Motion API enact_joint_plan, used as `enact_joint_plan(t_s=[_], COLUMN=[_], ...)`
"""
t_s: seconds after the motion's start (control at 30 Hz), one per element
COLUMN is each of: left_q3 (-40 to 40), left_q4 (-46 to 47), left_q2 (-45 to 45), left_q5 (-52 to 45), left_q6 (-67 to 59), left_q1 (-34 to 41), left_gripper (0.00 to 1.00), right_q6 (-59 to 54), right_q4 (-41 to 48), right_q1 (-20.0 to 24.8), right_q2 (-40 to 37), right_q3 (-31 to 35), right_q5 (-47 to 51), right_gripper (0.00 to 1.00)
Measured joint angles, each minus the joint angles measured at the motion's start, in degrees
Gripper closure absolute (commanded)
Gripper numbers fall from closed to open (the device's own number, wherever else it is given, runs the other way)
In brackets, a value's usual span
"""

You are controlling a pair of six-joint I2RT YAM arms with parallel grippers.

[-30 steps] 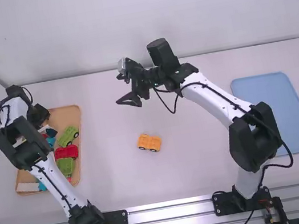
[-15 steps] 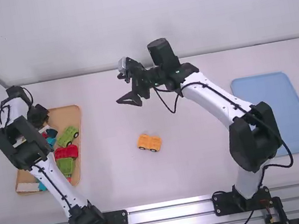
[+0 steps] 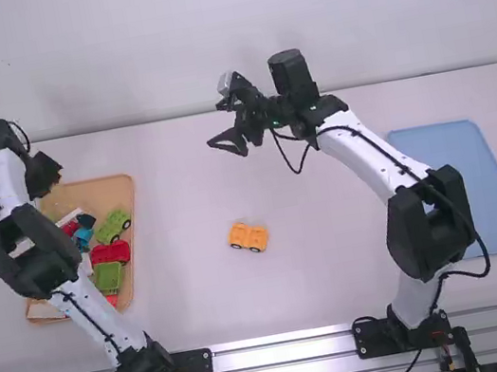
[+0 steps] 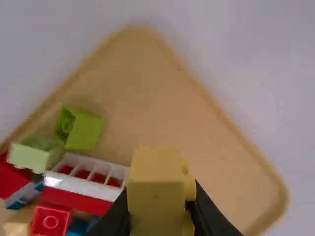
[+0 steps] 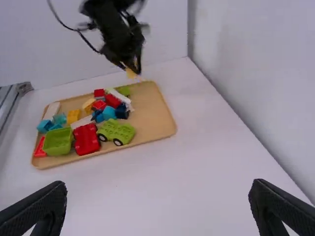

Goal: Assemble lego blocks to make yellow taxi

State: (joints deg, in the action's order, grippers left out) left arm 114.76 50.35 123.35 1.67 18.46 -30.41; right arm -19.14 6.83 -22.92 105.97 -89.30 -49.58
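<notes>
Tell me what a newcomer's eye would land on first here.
Probably the small orange car piece, vivid near the middle of the white table. Next, the yellow block gripped by the left end effector above the tan tray, which holds bright blocks at the table's left.

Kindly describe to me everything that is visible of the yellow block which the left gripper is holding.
The yellow block looks like plain, solid-coloured plastic. It has a boxy body with flat faces, one paler than the other, and rounded studs along one side. The left gripper holds it between its two black fingers, raised above the tan wooden-looking tray. No other block is seen attached to it. Its exact tilt cannot be told.
</notes>
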Motion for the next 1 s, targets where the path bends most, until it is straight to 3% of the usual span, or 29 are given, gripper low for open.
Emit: enact_joint_plan(t_s=[0.13, 0.3, 0.37, 0.4, 0.57, 0.8, 1.0], left_q3=[-12.94, -38.97, -43.78, -49.90, -64.15, -76.72, -80.04], left_q4=[-12.68, -33.92, -37.18, -40.81, -52.94, -71.41, -75.10], left_q2=[-13.88, -33.11, -36.28, -40.50, -49.77, -53.40, -53.40], left_q5=[0.15, -2.64, -3.98, -6.14, -10.75, -16.65, -18.91], left_q6=[-2.45, -8.98, -10.62, -13.00, -21.35, -28.85, -30.23], left_q1=[3.89, 15.67, 18.25, 21.57, 29.53, 35.28, 37.05], left_gripper=[0.98, 0.98, 0.98, 0.98, 0.98, 0.98, 0.98], right_q6=[2.40, 5.92, 6.99, 7.89, 10.69, 19.50, 24.79], right_q4=[-0.50, -0.35, -0.24, -0.31, -4.87, -18.88, -25.18], right_q1=[0.37, 1.31, 1.75, 2.34, 3.32, 3.19, 2.34], right_q2=[0.00, 0.00, 0.00, 0.00, 0.00, 0.00, 0.00], right_q3=[0.00, 0.00, 0.00, 0.00, 0.87, 11.06, 16.15], right_q5=[1.11, 1.51, 1.20, 0.31, -5.57, -9.33, -10.32], right_gripper=[0.01, 0.01, 0.01, 0.00, 0.07, 0.08, 0.09])
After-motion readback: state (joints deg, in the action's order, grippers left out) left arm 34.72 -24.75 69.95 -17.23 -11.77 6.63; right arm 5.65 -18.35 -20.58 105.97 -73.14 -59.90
